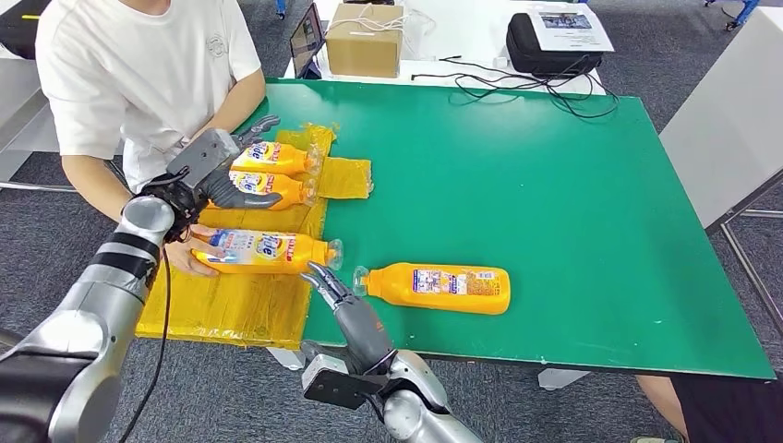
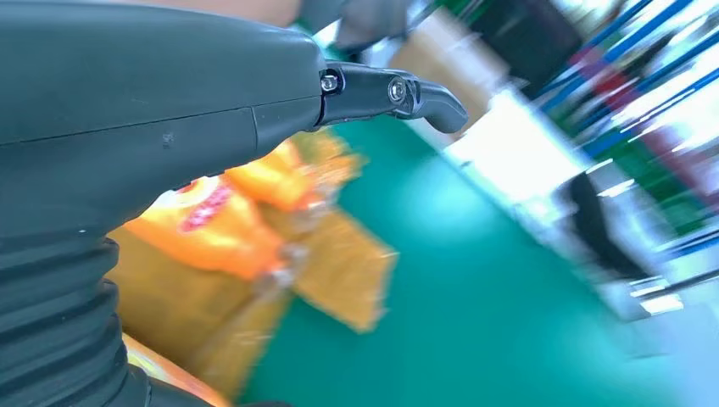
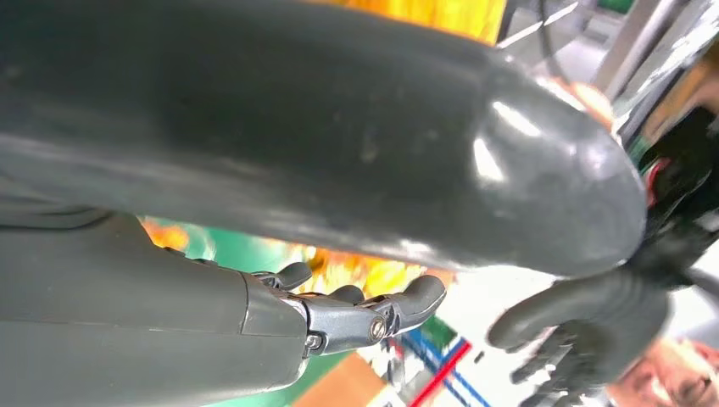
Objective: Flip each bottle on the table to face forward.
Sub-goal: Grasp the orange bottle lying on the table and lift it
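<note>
Four orange bottles lie on their sides. Two of them (image 1: 273,158) (image 1: 271,188) rest side by side at the back of a yellow sheet (image 1: 231,306). My left hand (image 1: 214,168) hovers over their bases with its fingers spread and nothing in its grasp; in the left wrist view the left hand (image 2: 169,110) reaches out above the blurred bottles (image 2: 212,229). A third bottle (image 1: 270,251) lies nearer, and a person's hand (image 1: 185,260) touches its base. The fourth bottle (image 1: 441,288) lies on the green table (image 1: 554,203). My right hand (image 1: 340,297) stands open just left of its cap.
A person in a white T-shirt (image 1: 138,65) sits at the table's left. On a white table behind are a cardboard box (image 1: 365,39), a black bag (image 1: 554,41) and cables (image 1: 517,88). The green table's right half is bare, and its front edge (image 1: 554,365) is close.
</note>
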### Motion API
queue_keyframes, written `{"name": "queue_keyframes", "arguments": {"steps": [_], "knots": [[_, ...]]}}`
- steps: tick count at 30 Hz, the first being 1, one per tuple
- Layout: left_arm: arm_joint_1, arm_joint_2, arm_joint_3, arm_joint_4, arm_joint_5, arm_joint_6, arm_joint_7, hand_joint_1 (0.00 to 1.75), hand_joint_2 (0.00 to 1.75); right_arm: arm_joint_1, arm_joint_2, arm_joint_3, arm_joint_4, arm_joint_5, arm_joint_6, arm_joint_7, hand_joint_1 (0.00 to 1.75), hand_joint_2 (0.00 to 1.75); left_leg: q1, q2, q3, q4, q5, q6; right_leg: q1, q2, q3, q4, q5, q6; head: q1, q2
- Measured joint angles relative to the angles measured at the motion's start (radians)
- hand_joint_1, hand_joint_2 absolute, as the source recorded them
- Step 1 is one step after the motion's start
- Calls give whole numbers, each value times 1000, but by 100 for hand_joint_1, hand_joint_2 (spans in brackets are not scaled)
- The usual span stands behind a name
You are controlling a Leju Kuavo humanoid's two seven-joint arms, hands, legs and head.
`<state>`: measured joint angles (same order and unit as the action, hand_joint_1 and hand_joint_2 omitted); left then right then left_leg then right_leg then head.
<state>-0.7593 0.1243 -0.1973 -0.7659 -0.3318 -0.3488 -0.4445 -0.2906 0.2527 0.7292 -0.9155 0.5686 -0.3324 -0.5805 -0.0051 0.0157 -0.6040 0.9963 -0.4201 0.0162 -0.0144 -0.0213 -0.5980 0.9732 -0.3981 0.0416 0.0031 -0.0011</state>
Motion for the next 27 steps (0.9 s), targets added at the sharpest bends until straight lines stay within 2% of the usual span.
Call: {"name": "queue_keyframes", "arguments": {"steps": [6,10,15,18,22,27], "knots": [[320,-46,25,-425,132,98,-8,0,175,40,-48,-82,-115,58,-19,37,0,0,-1,1,-1,0,-2,1,-1,0,0,-2,-1,0,0,0],[465,-88,41,-599,181,148,-17,0,175,66,-81,-134,-168,135,-38,78,0,175,-1,1,-1,0,-2,1,-1,0,0,-3,-1,0,0,0],[583,-175,83,-723,261,264,-28,0,175,50,-152,-187,-178,346,-105,188,0,175,-1,-1,0,0,-2,2,-1,0,1,-3,0,1,0,0],[658,-215,97,-785,262,323,-47,0,175,30,-201,-234,-178,429,-113,226,0,175,-1,-1,0,0,-2,2,-1,0,1,-3,1,2,0,0],[726,-241,107,-839,206,378,-48,0,175,22,-244,-265,-180,518,-104,282,0,175,-1,-1,0,0,-2,2,-1,0,1,-3,1,2,0,0],[766,-253,110,-867,149,405,-40,0,175,22,-275,-284,-186,546,-69,310,0,175,-1,-1,-1,0,-2,2,0,0,1,-3,0,2,0,0]]}}
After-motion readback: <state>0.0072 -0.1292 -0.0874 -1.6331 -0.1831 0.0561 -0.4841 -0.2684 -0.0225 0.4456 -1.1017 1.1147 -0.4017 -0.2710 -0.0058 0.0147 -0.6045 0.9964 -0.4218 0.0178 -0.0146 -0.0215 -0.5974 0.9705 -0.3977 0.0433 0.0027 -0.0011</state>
